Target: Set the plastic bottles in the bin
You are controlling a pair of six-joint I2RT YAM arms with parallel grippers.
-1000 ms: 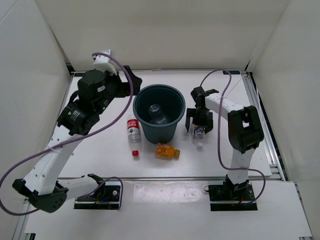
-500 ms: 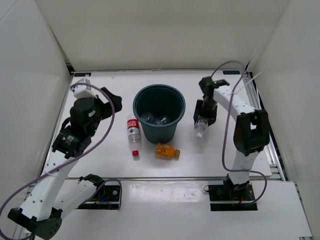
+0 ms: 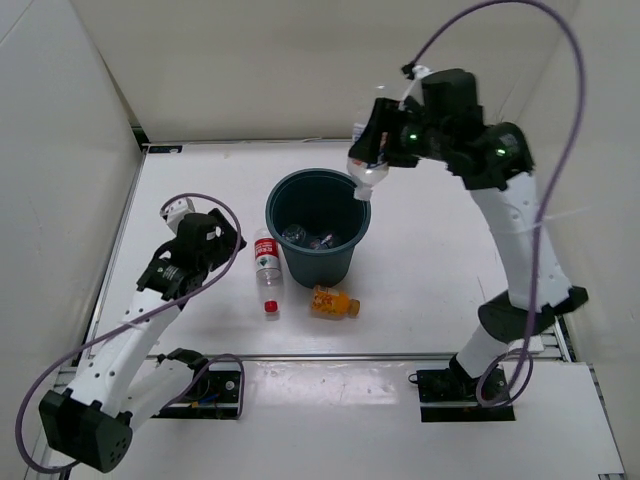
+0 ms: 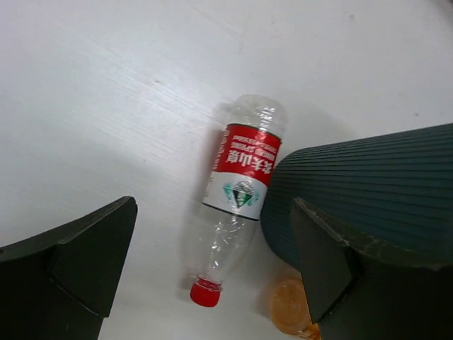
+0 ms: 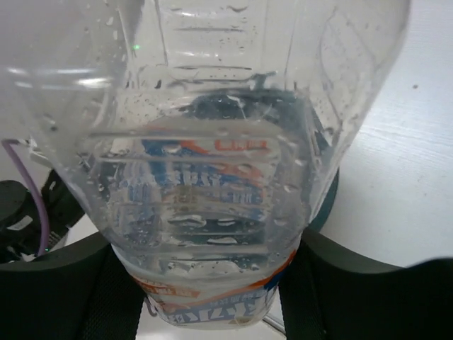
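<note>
Above the bin's far-right rim: right gripper (image 3: 378, 148) raised high, jaws closed partway on the body of a clear bottle (image 3: 362, 178). The bottle hangs neck-down and tilted, with its cap over the rim of the bin (image 3: 300, 262). In the right wrist view the clear bottle (image 5: 212, 177) fills the frame. It has droplets on its wall and a blue, white and orange label, and the dark fingers (image 5: 64, 283) press it from both sides. The right gripper (image 5: 212, 297) is clearly gripping it.

Bin: upright near the middle of the table (image 3: 430, 270). Two clear bottles (image 3: 296, 234) lie on its floor.

Left gripper (image 3: 228, 240): low over the table, left of the bin, jaws spread wide and holding nothing. In the left wrist view the left gripper (image 4: 214, 205) frames the red-label bottle (image 4: 242, 177) between its two fingers (image 4: 78, 262), with no contact.

Red-label bottle (image 3: 266, 255): on its side on the table, just beside the bin's left wall, red cap toward the near edge. Whether it touches the bin cannot be told.

Orange bottle (image 3: 333, 301): on its side, just in front of the bin. A sliver of the orange bottle (image 4: 287, 315) shows at the base of the ribbed bin wall (image 4: 368, 191).
</note>
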